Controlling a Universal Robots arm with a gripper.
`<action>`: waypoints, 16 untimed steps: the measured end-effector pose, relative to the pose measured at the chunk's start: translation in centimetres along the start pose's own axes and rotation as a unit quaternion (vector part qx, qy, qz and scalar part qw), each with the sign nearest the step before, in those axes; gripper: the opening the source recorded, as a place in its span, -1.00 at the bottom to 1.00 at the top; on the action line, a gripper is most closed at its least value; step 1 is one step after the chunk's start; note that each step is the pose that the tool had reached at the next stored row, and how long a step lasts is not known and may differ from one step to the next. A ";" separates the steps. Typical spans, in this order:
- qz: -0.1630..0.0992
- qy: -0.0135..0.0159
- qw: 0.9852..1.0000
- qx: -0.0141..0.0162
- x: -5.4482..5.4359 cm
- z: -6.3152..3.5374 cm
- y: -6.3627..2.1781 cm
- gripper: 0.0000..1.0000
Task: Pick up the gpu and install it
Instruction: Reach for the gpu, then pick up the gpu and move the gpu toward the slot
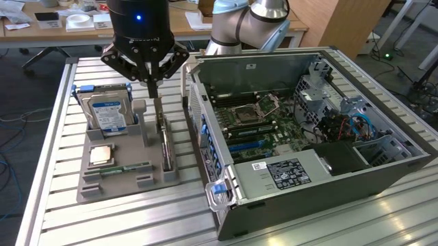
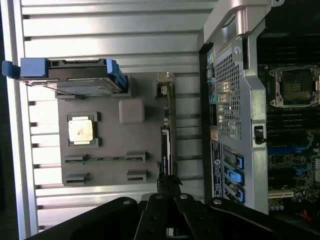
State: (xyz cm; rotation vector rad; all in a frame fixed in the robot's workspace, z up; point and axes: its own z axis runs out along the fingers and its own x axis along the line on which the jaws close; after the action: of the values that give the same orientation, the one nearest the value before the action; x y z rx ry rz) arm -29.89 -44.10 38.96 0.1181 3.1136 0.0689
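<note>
The gpu (image 1: 165, 141) stands on its edge in a slot along the side of the grey holder (image 1: 130, 182) nearest the computer case. It is a thin card seen edge-on in the wrist view, gpu (image 2: 167, 135). My gripper (image 1: 152, 93) hangs straight over the card's far end, fingers pinched together above its top edge. In the wrist view the gripper (image 2: 168, 181) meets right on the line of the card. The card still rests in the holder.
The holder (image 2: 110, 142) also carries a hard drive (image 1: 106, 113) in a blue frame, a CPU (image 1: 101, 154) and a RAM stick (image 1: 126, 168). An open computer case (image 1: 274, 182) lies at the exterior view's right, motherboard with blue slots (image 1: 246, 146) exposed. All rest on a slatted metal table (image 1: 102, 225).
</note>
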 end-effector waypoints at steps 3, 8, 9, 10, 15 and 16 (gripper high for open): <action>0.000 0.000 1.000 0.000 0.0 0.00 -0.01 -0.79; 0.000 0.000 1.000 0.000 0.0 0.00 -0.01 -0.79; 0.000 0.000 1.000 0.000 0.0 0.00 -0.01 -0.79; 0.000 0.000 1.000 0.000 0.0 0.00 -0.01 -0.79; 0.000 0.000 1.000 0.000 0.0 0.00 -0.01 -0.66; 0.000 0.000 1.000 0.000 0.0 0.00 -0.01 -0.54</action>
State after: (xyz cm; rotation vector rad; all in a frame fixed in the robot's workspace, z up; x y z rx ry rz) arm -29.89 -44.11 38.96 0.1179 3.1136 0.0688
